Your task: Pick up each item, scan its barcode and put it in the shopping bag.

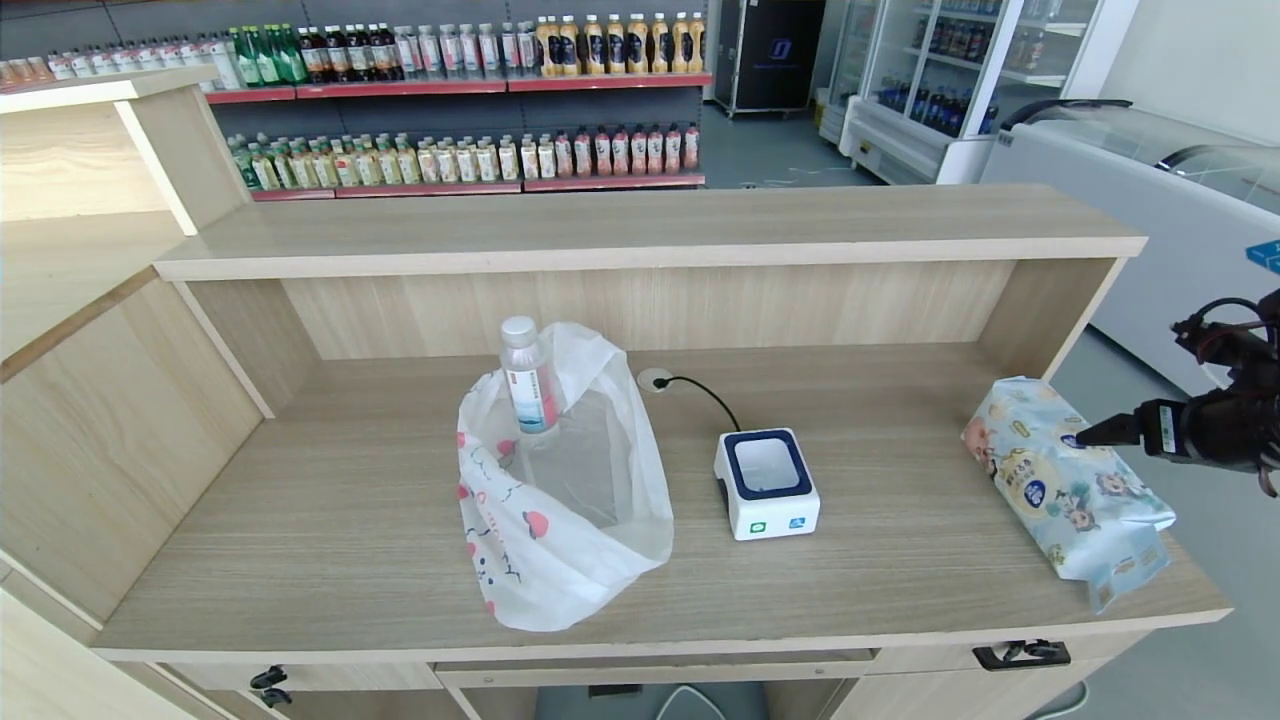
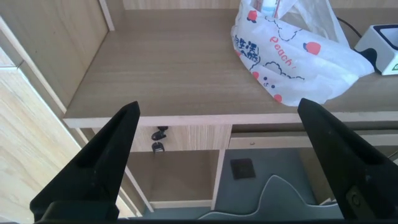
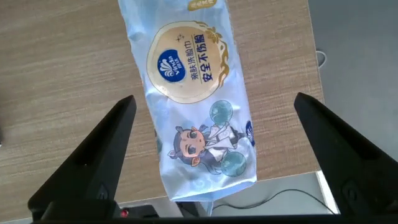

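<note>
Your right gripper point(image 1: 1100, 432) is hanging at the right end of the wooden counter point(image 1: 350, 520), its fingers spread wide apart and gripping nothing. In the right wrist view they are sitting one on each side of the pack of wipes point(image 3: 193, 93); whether they are touching it you cannot tell. The pack, pale blue with cartoon figures, is lying flat near the counter's right edge. Your left gripper point(image 2: 217, 106) is also standing wide open and empty, hanging off the front left of the counter and higher than its top. The shopping bag point(image 1: 560, 500), white with red peach prints, is sitting open at the middle of the counter, and a clear bottle point(image 1: 527, 375) with a silver cap is standing upright inside it. Just to the bag's right, the white scanner point(image 1: 766, 483) is resting with its window facing up, its black cable point(image 1: 705, 393) running back to a hole in the counter.
</note>
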You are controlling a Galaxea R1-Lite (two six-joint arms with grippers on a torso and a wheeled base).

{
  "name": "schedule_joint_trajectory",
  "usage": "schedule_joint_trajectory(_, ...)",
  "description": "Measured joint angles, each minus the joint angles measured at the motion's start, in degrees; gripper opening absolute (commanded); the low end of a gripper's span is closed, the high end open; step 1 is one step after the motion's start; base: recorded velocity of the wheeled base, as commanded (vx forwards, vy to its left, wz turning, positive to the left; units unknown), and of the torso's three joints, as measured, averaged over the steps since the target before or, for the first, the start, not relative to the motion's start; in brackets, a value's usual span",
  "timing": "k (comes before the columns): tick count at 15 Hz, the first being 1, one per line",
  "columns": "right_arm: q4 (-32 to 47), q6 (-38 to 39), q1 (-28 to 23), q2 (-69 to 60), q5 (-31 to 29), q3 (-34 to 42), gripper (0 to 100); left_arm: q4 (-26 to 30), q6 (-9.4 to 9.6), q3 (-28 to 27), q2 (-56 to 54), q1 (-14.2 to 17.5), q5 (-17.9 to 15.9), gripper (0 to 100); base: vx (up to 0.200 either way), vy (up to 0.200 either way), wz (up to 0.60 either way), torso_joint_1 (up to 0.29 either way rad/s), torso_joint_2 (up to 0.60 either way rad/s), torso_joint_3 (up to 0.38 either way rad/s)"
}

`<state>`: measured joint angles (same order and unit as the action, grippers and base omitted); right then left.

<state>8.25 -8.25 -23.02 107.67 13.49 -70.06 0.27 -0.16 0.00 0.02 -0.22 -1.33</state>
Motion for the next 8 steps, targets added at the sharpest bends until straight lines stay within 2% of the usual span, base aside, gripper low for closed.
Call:
schedule_joint_trajectory(3, -3.7, -0.2, 1.7, 2.8, 2.2, -0.3, 100, 0.0, 0.0, 0.0, 0.0, 0.0, 0.0, 100, 0.0, 0.0, 0.0, 0.0, 0.0, 0.0)
schedule_joint_trajectory(8, -4.4, -0.3, 5.2, 6.8, 2.4, -0.6, 100, 0.0, 0.0, 0.0, 0.0, 0.0, 0.0, 100, 0.0, 0.0, 0.0, 0.0, 0.0, 0.0)
